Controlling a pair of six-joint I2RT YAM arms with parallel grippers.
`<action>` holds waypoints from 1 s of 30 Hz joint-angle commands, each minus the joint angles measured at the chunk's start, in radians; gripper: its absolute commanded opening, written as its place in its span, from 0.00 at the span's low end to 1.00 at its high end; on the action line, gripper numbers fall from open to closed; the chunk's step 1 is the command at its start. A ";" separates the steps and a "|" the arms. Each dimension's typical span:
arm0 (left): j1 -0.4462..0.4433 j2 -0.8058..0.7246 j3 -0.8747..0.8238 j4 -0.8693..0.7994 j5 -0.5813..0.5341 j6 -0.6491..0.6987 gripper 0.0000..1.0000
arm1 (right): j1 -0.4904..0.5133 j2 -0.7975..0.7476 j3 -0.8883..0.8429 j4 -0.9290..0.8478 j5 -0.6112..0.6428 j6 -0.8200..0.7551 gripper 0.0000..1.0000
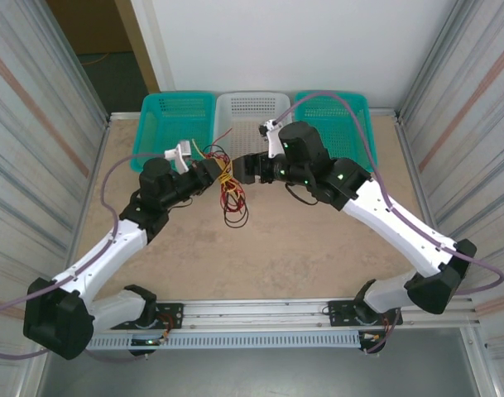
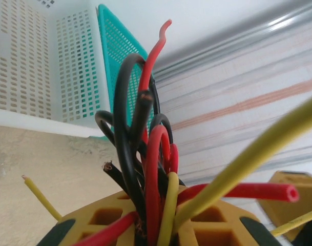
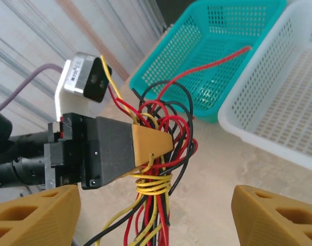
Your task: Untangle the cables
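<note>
Around the rig, ribbed metal side panels (image 1: 36,124) & a white back wall (image 1: 318,41) boxed the cell in. Beige tabletop (image 1: 318,256) carried 3 mesh baskets along the top of the frame: left teal basket (image 1: 175,116), white basket (image 1: 250,109), right teal basket (image 1: 344,114), prob. drop spots for sorted strands. Left arm (image 1: 111,248) & right arm (image 1: 384,207) angled in twd centre frame. Left hand (image 1: 208,174) was clenched on the cables (image 1: 232,198), holding the knot up so loose ends dangled; couldn't tell if the lowest loops touched the tabletop. Right hand (image 1: 247,168) faced it just beside, fingers spread & grasping nothing, seemingly lined up to pick 1 strand. Red, black & yellow wires bunched at the left fingertips, w/ a yellow strand (image 3: 153,183) coiled round the bundle just below.
</note>
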 commanded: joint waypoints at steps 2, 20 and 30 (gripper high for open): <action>0.016 -0.001 -0.031 0.341 -0.011 -0.201 0.00 | -0.140 -0.045 -0.080 0.114 -0.163 0.188 0.73; -0.201 0.224 0.089 0.963 -0.233 -0.623 0.00 | -0.326 0.050 -0.336 0.794 -0.552 0.665 0.54; -0.208 0.339 0.180 1.131 -0.140 -0.642 0.00 | -0.371 0.004 -0.401 0.975 -0.559 0.865 0.62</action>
